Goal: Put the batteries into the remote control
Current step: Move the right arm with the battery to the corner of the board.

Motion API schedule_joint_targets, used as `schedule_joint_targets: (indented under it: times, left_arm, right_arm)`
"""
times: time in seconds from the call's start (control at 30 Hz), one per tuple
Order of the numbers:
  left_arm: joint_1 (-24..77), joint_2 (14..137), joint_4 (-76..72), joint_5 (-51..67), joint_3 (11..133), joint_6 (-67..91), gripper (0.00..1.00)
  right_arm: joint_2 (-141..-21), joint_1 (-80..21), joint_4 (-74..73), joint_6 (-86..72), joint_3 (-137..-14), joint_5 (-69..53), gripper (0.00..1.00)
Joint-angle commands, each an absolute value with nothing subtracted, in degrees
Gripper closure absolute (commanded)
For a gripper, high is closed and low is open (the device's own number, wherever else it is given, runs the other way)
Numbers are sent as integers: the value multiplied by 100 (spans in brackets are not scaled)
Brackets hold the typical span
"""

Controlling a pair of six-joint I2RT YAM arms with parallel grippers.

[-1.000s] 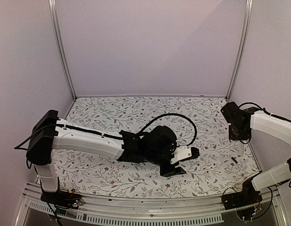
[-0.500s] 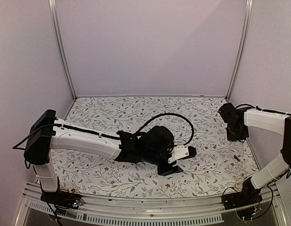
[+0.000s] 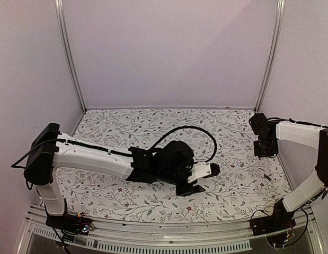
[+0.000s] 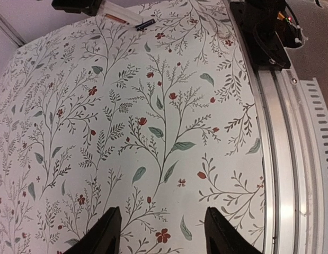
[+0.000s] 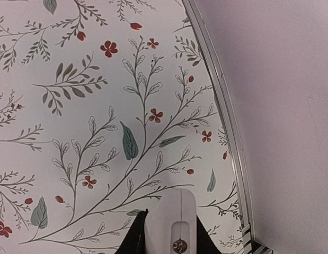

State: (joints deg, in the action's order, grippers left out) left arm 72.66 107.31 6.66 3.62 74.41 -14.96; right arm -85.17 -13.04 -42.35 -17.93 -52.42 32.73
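My right gripper [image 3: 265, 153] hangs near the table's right edge, shut on the white remote control [image 3: 267, 168], which points down at the cloth. In the right wrist view the remote's rounded end [image 5: 171, 211], with a seam and a small screw, sticks out between the black fingers of the right gripper [image 5: 170, 235]. A dark battery [image 4: 145, 24] lies on the cloth beside the white bar [image 4: 121, 18], which shows an orange-red streak. My left gripper [image 3: 198, 182] is at mid-table, far from them. Seen from its own wrist, the left gripper [image 4: 161, 214] is open over bare cloth.
The floral cloth covers the table. A metal rail [image 4: 283, 159] runs along the near edge, with the right arm's base [image 4: 259, 32] on it. The right wall [image 5: 280, 106] and its frame strip [image 5: 216, 95] stand close to the right gripper. A black cable [image 3: 190, 131] loops over the left wrist.
The right wrist has turned and lowered, so the remote now points down at the table by the dark battery. The left gripper has drifted a little to the left.
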Motion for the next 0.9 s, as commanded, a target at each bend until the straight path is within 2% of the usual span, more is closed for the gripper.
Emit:
schedule_joint_targets:
  times: [0.0, 0.2, 0.37, 0.53, 0.77, 0.87]
  left_arm:
    - [7189, 10568, 478, 420, 7271, -1512, 45]
    - [7181, 10692, 238, 785, 7277, -1552, 45]
    - [7269, 11239, -172, 1362, 7628, -1831, 45]
    - [7325, 12090, -19, 1958, 8605, -2299, 45]
    - [7356, 13663, 751, 2095, 10639, -2205, 44]
    - [7363, 13983, 866, 2113, 10947, -2097, 44]
  right_arm:
    - [-8286, -1286, -4155, -2037, -5218, 2248, 100]
    - [-7471, -1291, -4253, -2299, -5213, 1536, 100]
    - [-6855, -1294, -4365, -2338, -5584, 1498, 100]
    - [-6797, -1286, -4650, -2267, -6085, 1565, 100]
    - [-7118, -1113, -5046, -1980, -6304, 1990, 100]
    - [-7412, -1105, -5154, -1864, -6181, 2119, 100]
